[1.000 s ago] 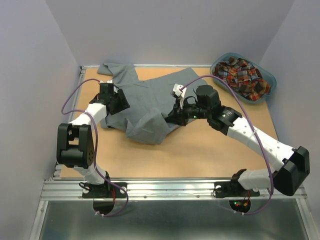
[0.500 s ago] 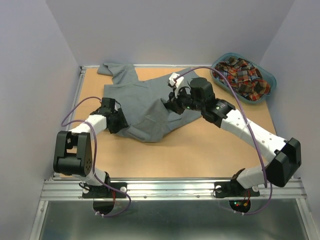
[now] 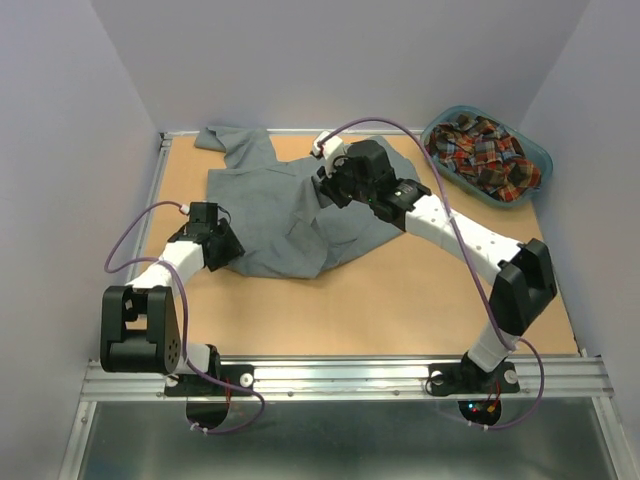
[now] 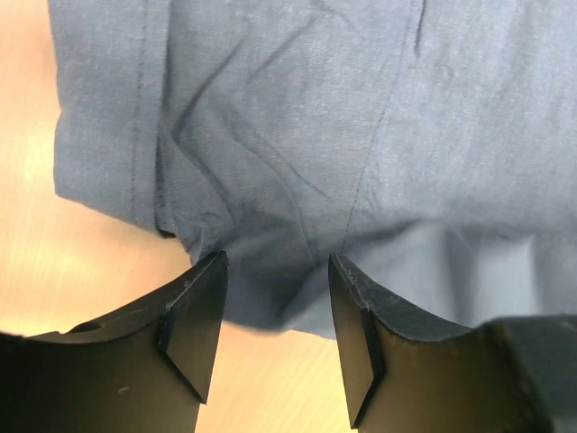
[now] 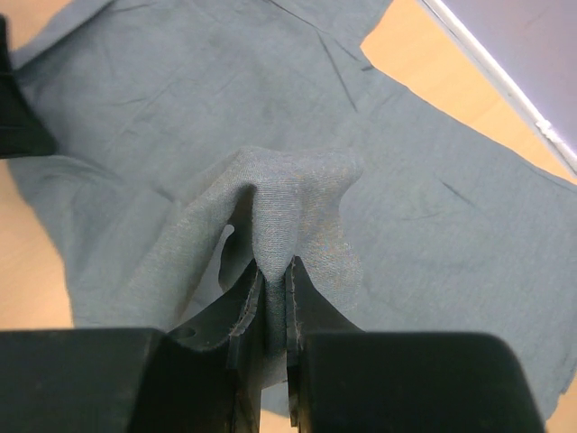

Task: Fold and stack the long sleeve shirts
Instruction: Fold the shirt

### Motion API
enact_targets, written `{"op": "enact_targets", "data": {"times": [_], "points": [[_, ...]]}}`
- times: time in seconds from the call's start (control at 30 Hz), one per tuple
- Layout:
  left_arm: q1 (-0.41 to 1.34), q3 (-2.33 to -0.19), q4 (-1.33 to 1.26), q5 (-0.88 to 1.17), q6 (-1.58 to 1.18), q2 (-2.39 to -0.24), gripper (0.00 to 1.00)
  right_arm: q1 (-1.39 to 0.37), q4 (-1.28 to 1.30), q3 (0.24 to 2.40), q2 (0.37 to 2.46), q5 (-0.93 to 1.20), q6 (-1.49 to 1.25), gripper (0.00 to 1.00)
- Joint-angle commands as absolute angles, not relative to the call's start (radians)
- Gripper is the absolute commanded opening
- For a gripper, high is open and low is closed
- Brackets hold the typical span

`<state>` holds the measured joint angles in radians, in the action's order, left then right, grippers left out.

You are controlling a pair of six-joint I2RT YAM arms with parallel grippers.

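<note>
One of the long sleeve shirts, the plain grey shirt (image 3: 270, 215), lies spread across the far left half of the table. My right gripper (image 3: 325, 188) is shut on a raised fold of it (image 5: 293, 194), above the shirt's middle, with the pinched cloth rising between the fingers (image 5: 275, 271). My left gripper (image 3: 230, 252) stands open at the shirt's near left edge. In the left wrist view the hem (image 4: 270, 307) lies between the spread fingertips (image 4: 278, 271), not pinched. The plaid shirt (image 3: 485, 150) lies bunched in the basket.
The teal oval basket (image 3: 541, 162) stands at the far right corner. Bare wooden table (image 3: 400, 300) lies near and right of the grey shirt. Grey walls close in on three sides, and purple cables loop over both arms.
My right gripper has carried its fold of grey cloth away and to the left, over the shirt's body. My left gripper has slid nearer along the shirt's left edge and narrowed a little.
</note>
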<state>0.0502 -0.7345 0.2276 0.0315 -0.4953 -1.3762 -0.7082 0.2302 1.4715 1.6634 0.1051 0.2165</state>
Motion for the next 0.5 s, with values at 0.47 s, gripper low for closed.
{"op": "enact_targets", "data": {"times": [0.47], "points": [[0.041, -0.637, 0.239, 0.006, -0.551, -1.227, 0.59, -0.701, 0.051, 1.732, 1.917, -0.038, 0.308, 0.02]]}}
